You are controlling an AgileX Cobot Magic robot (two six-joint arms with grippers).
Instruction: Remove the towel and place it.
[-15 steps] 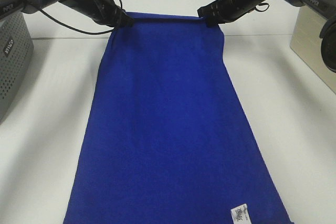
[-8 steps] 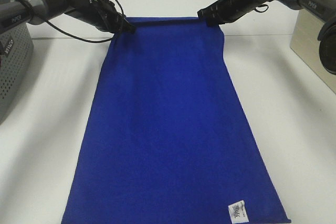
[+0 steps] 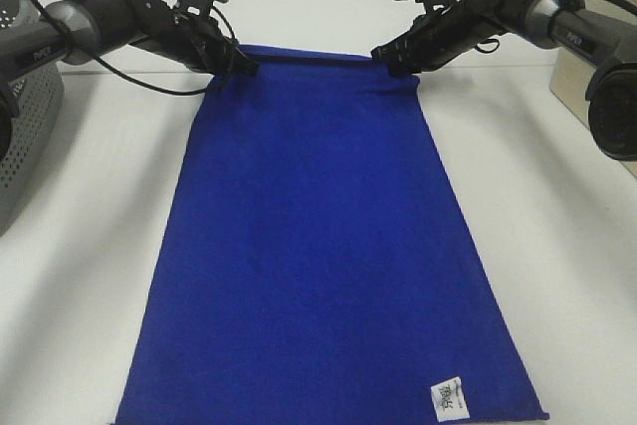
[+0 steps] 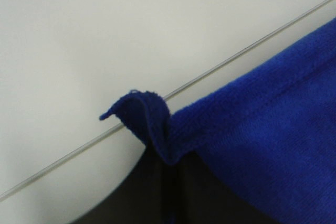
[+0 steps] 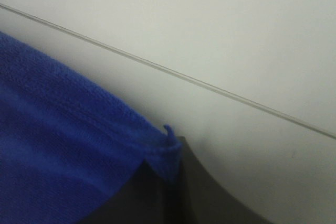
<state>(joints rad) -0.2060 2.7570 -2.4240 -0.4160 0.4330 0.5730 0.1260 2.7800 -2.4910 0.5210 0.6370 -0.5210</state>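
Note:
The royal-blue towel [image 3: 318, 236] lies spread lengthwise on the white table, with a small white tag [image 3: 448, 394] at its near right corner. My left gripper [image 3: 242, 60] is shut on the towel's far left corner, low at the table. My right gripper [image 3: 390, 55] is shut on the far right corner. The left wrist view shows the pinched corner [image 4: 152, 124] folded up between dark jaws. The right wrist view shows the other corner [image 5: 163, 153] pinched the same way.
A grey perforated basket [image 3: 25, 131] stands at the left edge of the table. A beige box [image 3: 597, 57] stands at the right edge. A thin seam line [image 4: 79, 153] crosses the white table [image 3: 557, 246] behind the towel.
Both grippers have lowered with the towel's corners. The towel has slid away from the camera, so its tag now shows fully.

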